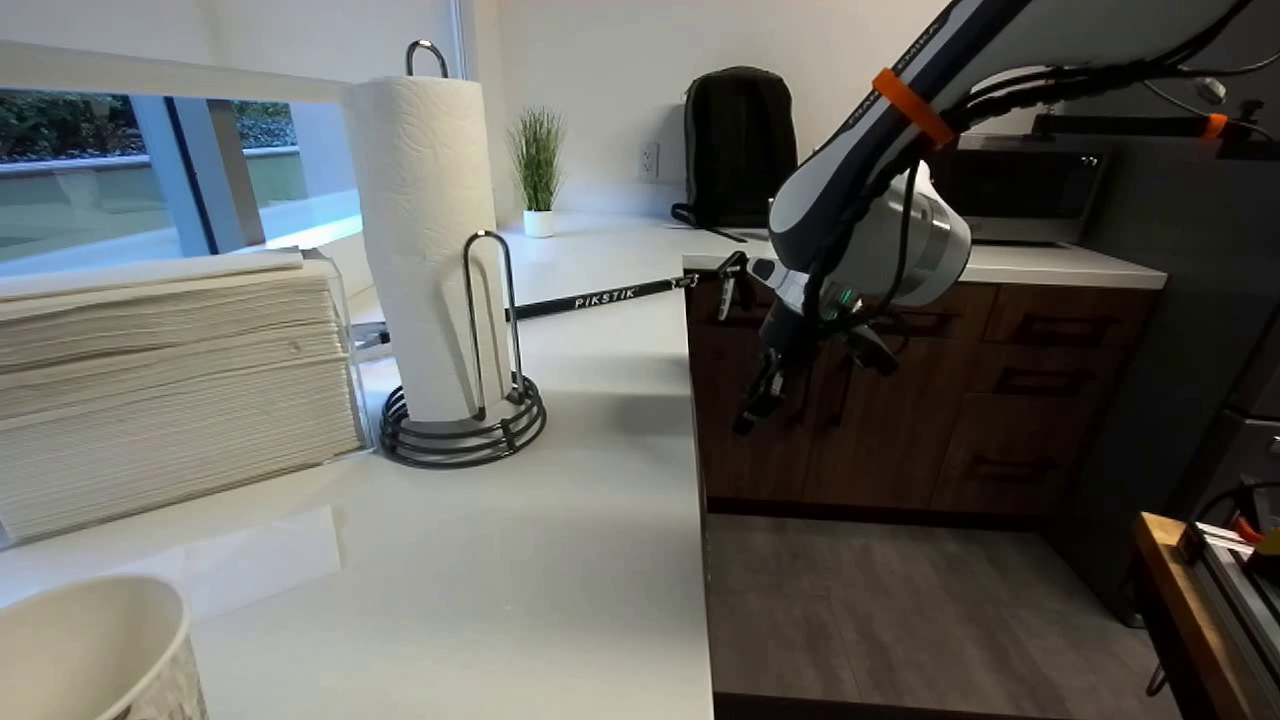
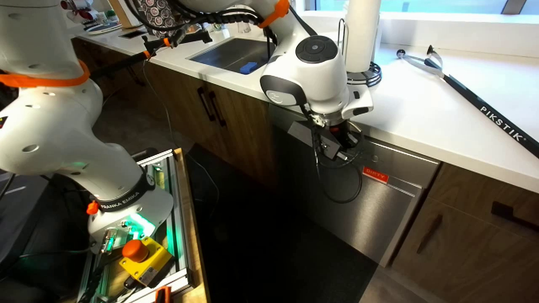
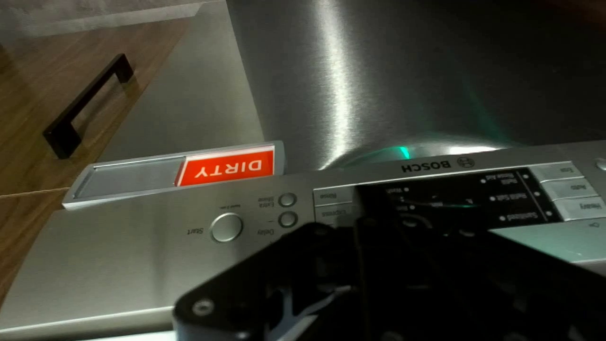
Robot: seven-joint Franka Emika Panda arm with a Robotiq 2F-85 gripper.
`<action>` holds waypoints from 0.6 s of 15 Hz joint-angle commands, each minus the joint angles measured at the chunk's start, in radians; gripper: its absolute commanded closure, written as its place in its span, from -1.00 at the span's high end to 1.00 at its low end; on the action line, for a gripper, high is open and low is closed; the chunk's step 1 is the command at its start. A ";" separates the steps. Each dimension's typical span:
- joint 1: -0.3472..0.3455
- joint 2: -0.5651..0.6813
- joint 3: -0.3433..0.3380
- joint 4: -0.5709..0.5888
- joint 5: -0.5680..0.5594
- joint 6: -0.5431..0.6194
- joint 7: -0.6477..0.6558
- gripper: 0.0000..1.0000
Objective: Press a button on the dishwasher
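The dishwasher is a stainless-steel Bosch appliance under the white counter. In the wrist view its control panel appears upside down. A round Start button, two small round buttons and a Rinse key show left of the fingers. A dark display and a Heavy key lie to the right. My gripper is shut and empty, its dark fingertips over the panel between the Rinse and Express keys and the display. I cannot tell whether they touch. The gripper points downward beside the counter edge.
A red DIRTY sign is on the dishwasher front. The counter edge overhangs it. A paper towel holder and a Pikstik grabber stand or lie on top. A cable loop hangs below the wrist.
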 commanded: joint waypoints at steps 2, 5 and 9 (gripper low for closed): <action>-0.029 0.047 0.029 0.042 0.037 0.016 -0.048 -1.00; -0.049 0.072 0.048 0.067 0.060 0.034 -0.071 -1.00; -0.081 0.103 0.082 0.103 0.098 0.038 -0.119 -1.00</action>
